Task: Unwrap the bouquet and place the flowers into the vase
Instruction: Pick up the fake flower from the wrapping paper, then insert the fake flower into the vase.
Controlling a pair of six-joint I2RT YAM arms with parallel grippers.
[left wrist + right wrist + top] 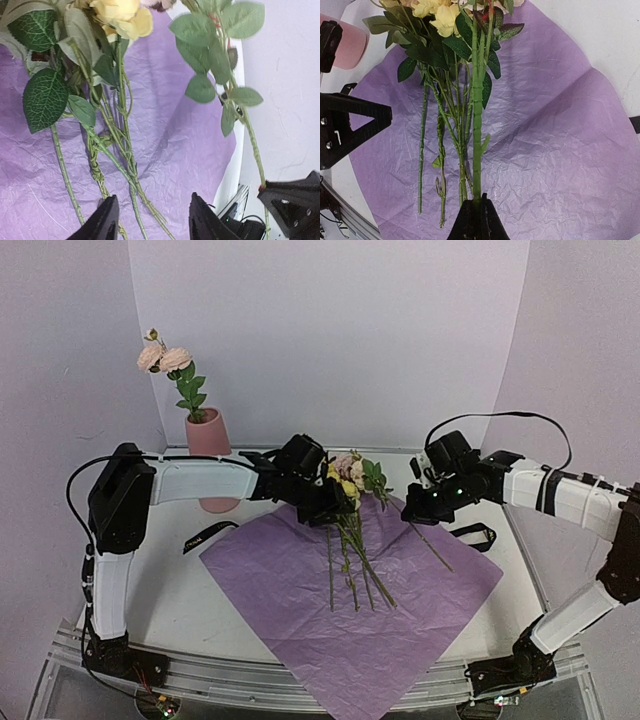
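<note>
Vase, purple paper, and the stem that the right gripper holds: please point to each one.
vase (208, 438): top external view, on its pink body.
purple paper (330, 640): top external view, on a bare part near its front.
stem (477, 150): right wrist view, halfway along the thick green stalk.

- Top view: bright, even, soft light; faint shadows on the table.
- Left wrist view: leaves at upper right blurred.
- Right wrist view: paper creases sharp, bottom edge dark.
</note>
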